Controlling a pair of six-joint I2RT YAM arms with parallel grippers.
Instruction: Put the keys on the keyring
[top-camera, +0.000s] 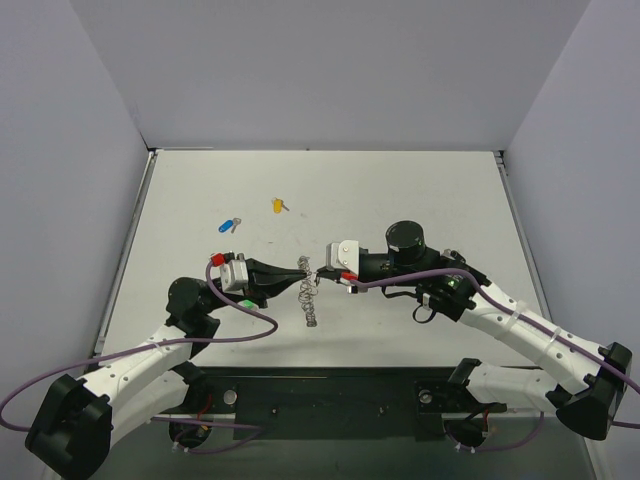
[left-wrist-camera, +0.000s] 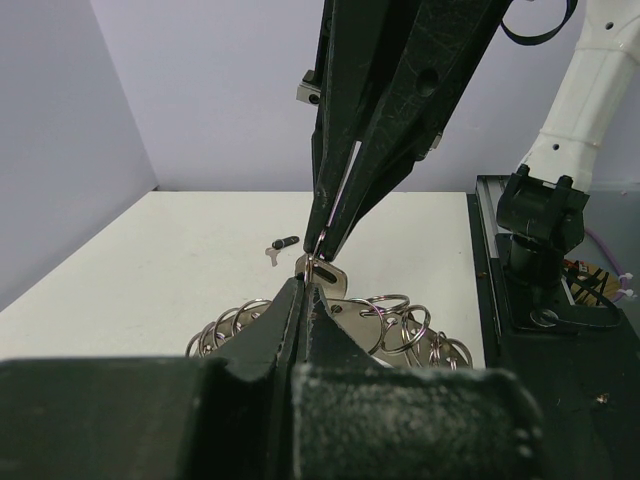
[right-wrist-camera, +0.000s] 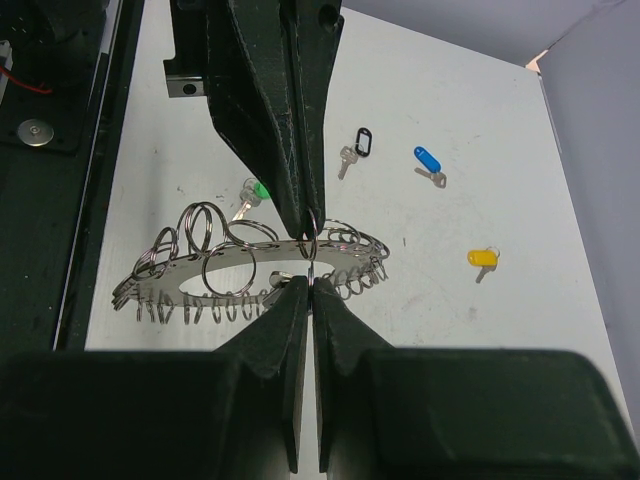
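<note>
Both left claw and right claw clamp shut on keyring; yellow key, blue key toward bench's far edge; we see black key from wrists only.

This looks like a robot lab. A white and black left robot arm and a matching right robot arm are bolted to a flat black metal plate at the edge of a plain white table. Bare pale grey walls box it in. Long purple wires run from the arms.
</note>
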